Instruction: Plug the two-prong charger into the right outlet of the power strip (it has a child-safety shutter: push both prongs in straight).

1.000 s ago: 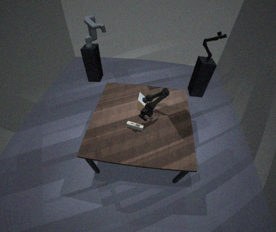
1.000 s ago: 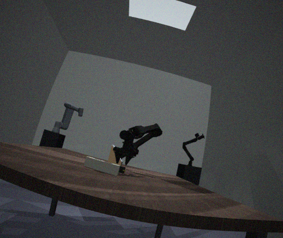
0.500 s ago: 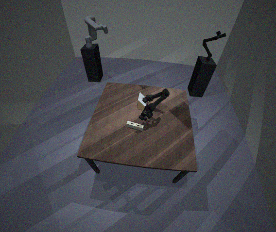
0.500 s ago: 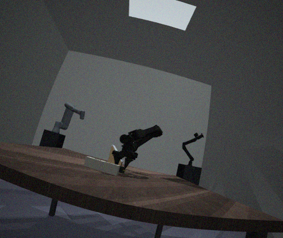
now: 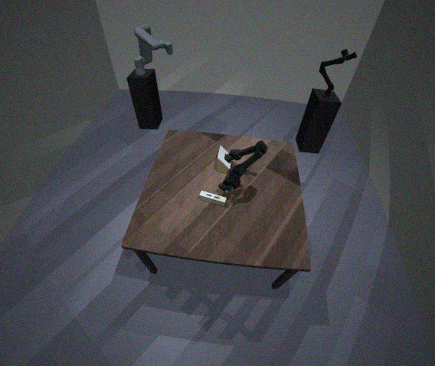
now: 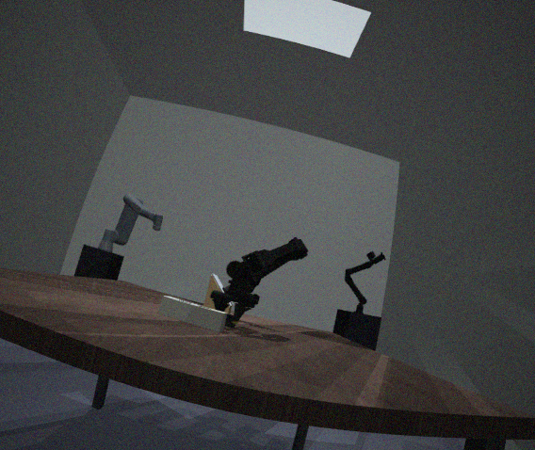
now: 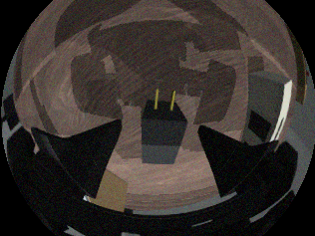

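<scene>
The charger (image 7: 163, 132) is a dark block on the table with two thin yellow prongs pointing up the wrist view. My gripper (image 7: 161, 126) (image 5: 223, 187) (image 6: 227, 315) is open, one finger on each side of the charger with gaps to both. In the top and exterior views the arm hides most of the charger. The power strip (image 5: 212, 200) (image 6: 193, 314) is a long pale block with two dark outlets on top, close beside the gripper; it also shows at the right of the wrist view (image 7: 264, 94), seen mostly from its side.
A tan wedge with a white sloped face (image 5: 221, 168) (image 6: 210, 294) (image 7: 114, 192) stands behind the gripper, close to the arm. The wooden table (image 5: 178, 220) (image 6: 127, 353) carries everything. Two other arms on black pedestals (image 5: 145, 102) (image 5: 317, 122) stand beyond the table.
</scene>
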{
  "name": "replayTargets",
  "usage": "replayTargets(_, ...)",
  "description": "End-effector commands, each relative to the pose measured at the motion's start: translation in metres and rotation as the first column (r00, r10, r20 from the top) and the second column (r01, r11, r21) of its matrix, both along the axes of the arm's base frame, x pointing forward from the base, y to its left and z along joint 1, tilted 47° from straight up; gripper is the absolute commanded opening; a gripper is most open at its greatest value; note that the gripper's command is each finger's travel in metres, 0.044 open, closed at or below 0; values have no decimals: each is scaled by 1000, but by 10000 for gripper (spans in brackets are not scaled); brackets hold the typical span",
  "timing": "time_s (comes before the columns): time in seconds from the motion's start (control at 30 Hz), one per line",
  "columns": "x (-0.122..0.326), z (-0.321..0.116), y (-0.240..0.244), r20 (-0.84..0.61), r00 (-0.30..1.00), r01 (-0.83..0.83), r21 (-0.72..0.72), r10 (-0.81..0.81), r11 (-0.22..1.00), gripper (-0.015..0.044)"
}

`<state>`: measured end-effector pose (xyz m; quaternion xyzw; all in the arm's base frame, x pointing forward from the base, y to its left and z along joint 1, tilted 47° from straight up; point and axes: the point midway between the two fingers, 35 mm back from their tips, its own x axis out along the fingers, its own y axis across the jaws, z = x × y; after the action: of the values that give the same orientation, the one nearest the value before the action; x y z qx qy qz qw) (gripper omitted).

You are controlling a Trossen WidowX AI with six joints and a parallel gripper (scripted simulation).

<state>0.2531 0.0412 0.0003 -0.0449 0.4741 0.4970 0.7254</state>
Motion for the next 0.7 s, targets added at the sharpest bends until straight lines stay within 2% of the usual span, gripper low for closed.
replayTargets(0.0, 0, 0, 0, 0, 1000, -1, 0, 1, 1000, 361)
replayTargets(0.27, 0, 0, 0, 0, 1000, -1, 0, 1, 1000, 151)
replayTargets(0.5, 0, 0, 0, 0, 1000, -1, 0, 1, 1000, 105)
replayTargets(0.63, 0, 4, -5, -1, 1000, 0, -1, 0, 1000, 0)
replayTargets(0.67, 0, 6, -8, -1, 1000, 1, -2, -1, 1000, 0)
